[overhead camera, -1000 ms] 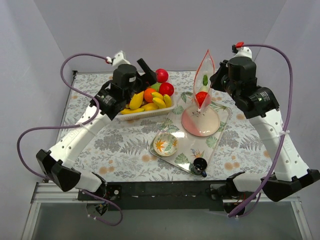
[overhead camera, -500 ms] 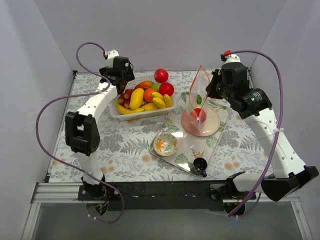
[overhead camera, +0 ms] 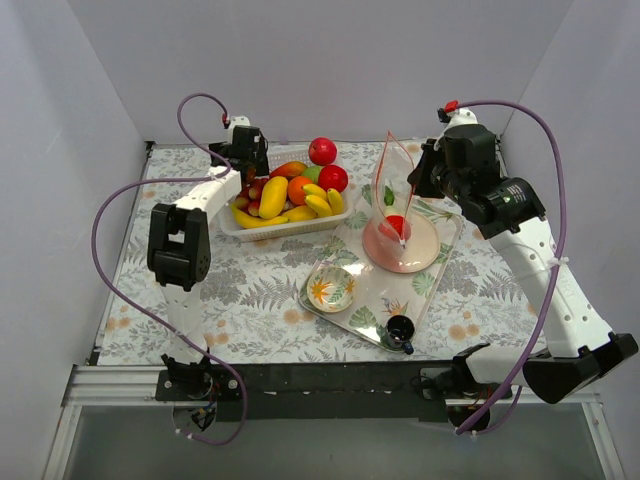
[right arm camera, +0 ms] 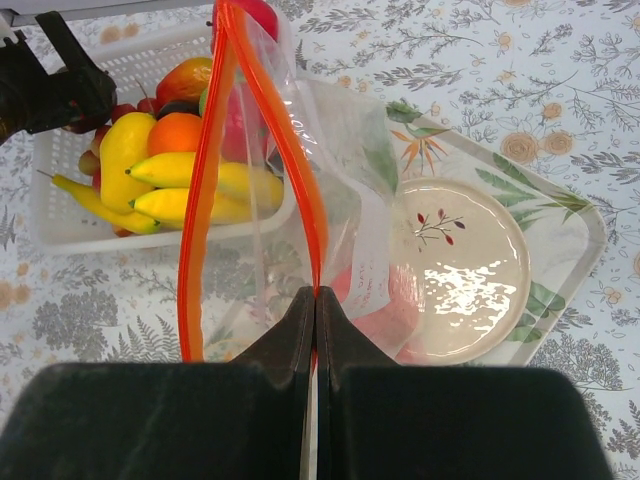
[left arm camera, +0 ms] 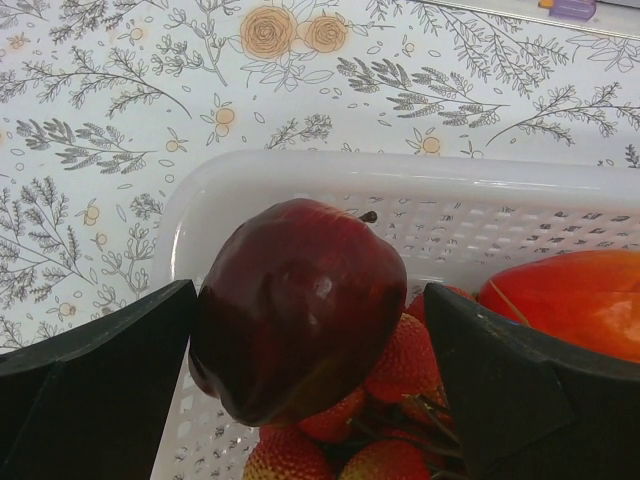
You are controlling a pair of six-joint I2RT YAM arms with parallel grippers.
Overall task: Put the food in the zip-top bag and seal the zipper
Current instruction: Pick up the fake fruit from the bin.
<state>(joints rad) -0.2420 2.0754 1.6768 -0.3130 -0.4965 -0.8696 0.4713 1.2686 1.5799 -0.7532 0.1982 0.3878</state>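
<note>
Over the far left corner of the white basket (left arm camera: 400, 172) hangs my left gripper (left arm camera: 310, 300) (overhead camera: 250, 170), open, one black finger on each side of a dark red apple (left arm camera: 300, 320). That apple rests on a heap of strawberries (left arm camera: 400, 360), with an orange-red piece (left arm camera: 570, 295) to its right. My right gripper (right arm camera: 316, 292) (overhead camera: 410, 187) is shut on the zipper (right arm camera: 300, 190), holding the zip-top bag (overhead camera: 392, 190) upright with its mouth gaping. A red piece of food (overhead camera: 396, 226) lies at the bag's bottom. Bananas (overhead camera: 318, 200) and an orange (overhead camera: 298, 188) fill the basket.
The bag hangs over a pink plate (overhead camera: 420, 250) on a clear leaf-patterned tray (overhead camera: 372, 305). That tray also carries a small floral bowl (overhead camera: 331, 288) and a small black cup (overhead camera: 400, 330). Two bright red apples (overhead camera: 322, 150) sit at the basket's far right.
My left arm has swung from the basket's middle to its far left corner, above the dark apple. The right gripper has lowered the bag a little and shifted it left.
</note>
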